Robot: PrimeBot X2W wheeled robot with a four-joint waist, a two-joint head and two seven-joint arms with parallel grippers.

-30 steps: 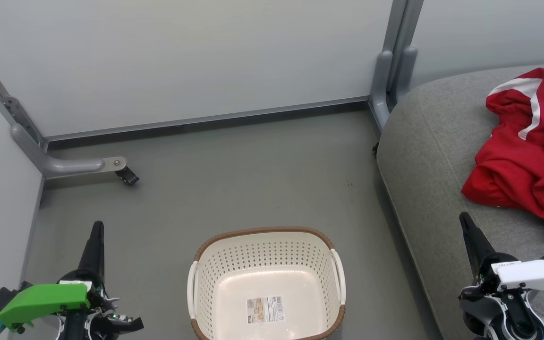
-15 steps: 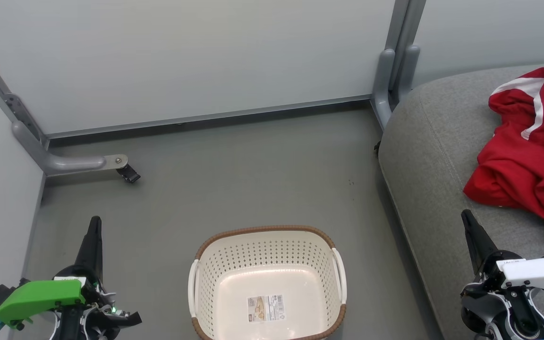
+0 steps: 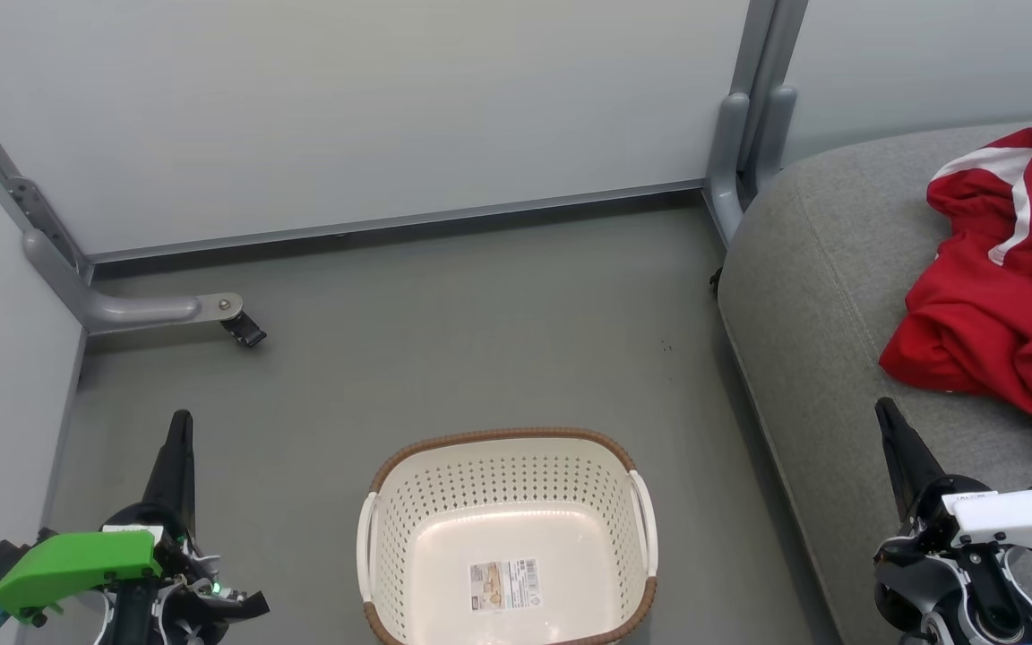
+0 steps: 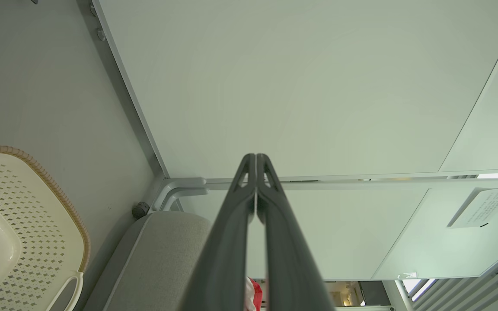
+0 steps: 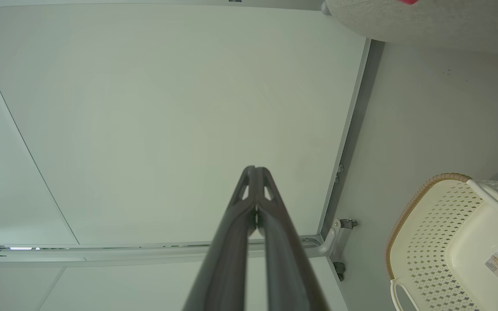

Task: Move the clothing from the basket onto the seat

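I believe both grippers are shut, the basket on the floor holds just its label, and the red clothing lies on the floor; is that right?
Not quite: the head view shows the clothing lying on the seat, not on the floor. The rest stands: the left gripper and right gripper are shut, and the basket on the floor holds just its label.
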